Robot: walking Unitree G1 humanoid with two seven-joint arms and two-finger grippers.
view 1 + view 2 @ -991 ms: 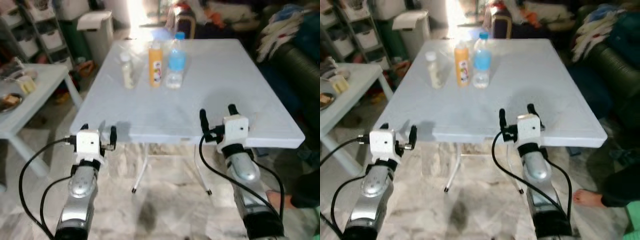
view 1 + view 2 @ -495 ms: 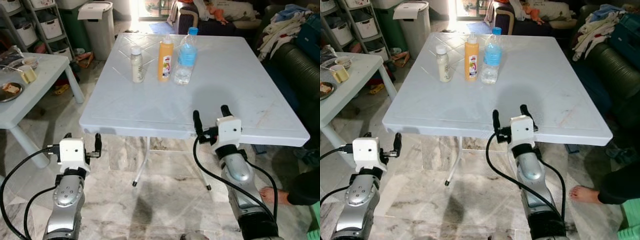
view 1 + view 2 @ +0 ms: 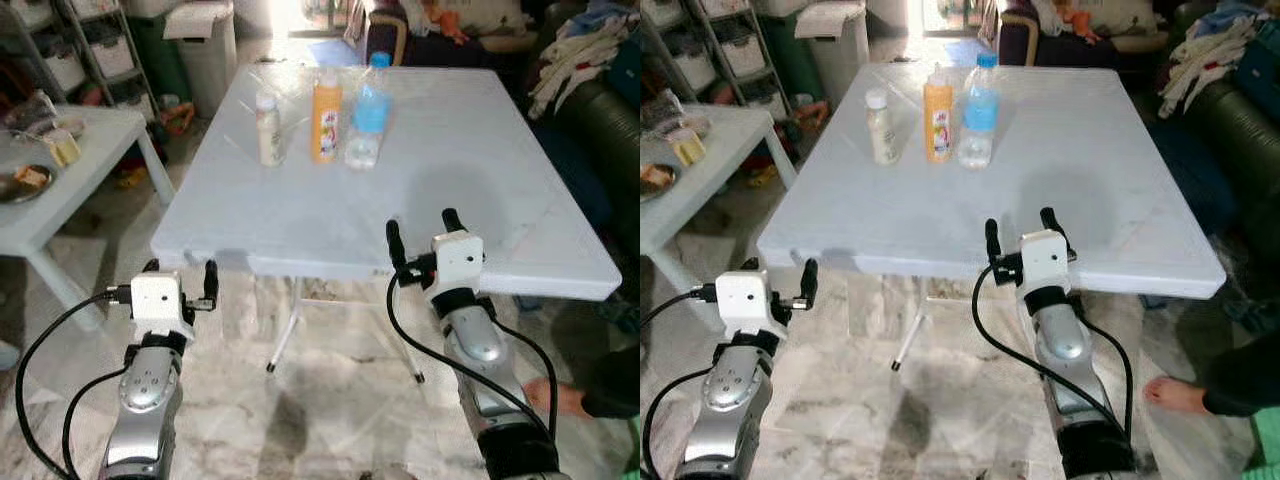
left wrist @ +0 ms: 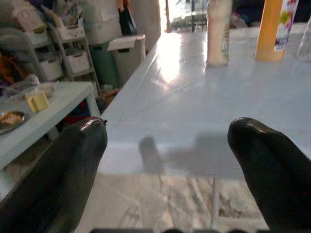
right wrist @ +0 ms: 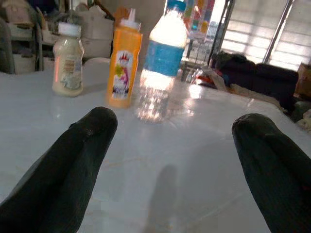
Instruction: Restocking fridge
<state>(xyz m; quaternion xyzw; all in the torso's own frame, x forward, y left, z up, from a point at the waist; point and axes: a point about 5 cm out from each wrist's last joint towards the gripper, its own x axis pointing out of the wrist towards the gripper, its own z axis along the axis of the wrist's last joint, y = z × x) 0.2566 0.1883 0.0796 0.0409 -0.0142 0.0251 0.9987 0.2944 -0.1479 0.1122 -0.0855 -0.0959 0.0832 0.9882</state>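
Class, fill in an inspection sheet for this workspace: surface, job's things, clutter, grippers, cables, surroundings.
Surface: white folding table, bare near its front edge.
Job's things: cream bottle, orange bottle, water bottle in a row at the far side.
Clutter: nothing seen on the table.
Grippers: left gripper open, just short of the front edge; right gripper open, over the front edge.
Cables: black cables looped along both arms.
Surroundings: side table with dishes, bin, sofa, a person's foot.

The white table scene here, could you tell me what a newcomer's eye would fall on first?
Three bottles in a row at the far end of the white table: a cream bottle, an orange bottle and a water bottle. At its near edge hover the open left gripper and right gripper.
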